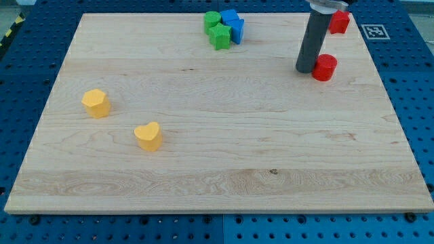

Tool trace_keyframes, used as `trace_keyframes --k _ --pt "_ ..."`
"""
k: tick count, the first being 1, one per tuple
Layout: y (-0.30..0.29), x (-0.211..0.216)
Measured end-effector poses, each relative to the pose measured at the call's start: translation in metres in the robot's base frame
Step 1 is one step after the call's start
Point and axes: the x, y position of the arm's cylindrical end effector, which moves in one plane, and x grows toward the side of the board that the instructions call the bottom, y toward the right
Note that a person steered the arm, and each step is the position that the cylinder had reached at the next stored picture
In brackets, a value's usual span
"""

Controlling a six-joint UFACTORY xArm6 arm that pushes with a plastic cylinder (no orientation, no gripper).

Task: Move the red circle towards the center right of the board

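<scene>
The red circle (325, 67) lies near the view's upper right of the wooden board (217, 169). My tip (305, 70) rests on the board just left of the red circle, touching or nearly touching its left side. The rod rises from there to the view's top edge. A second red block (340, 22), shape unclear, sits at the top right near the board's far edge, partly hidden behind the rod.
Two green blocks (217, 30) and two blue blocks (232, 24) huddle together at the top middle. A yellow hexagon-like block (96, 103) and a yellow heart (148, 135) lie at the left. A fiducial tag (373, 30) lies off the board's top right corner.
</scene>
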Motion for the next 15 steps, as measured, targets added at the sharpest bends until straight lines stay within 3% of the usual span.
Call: trace_keyframes --k 10,12,14,15 --pt "0.013 0.035" --pt "-0.010 -0.001" --pt "0.073 0.011" --pt "0.073 0.000"
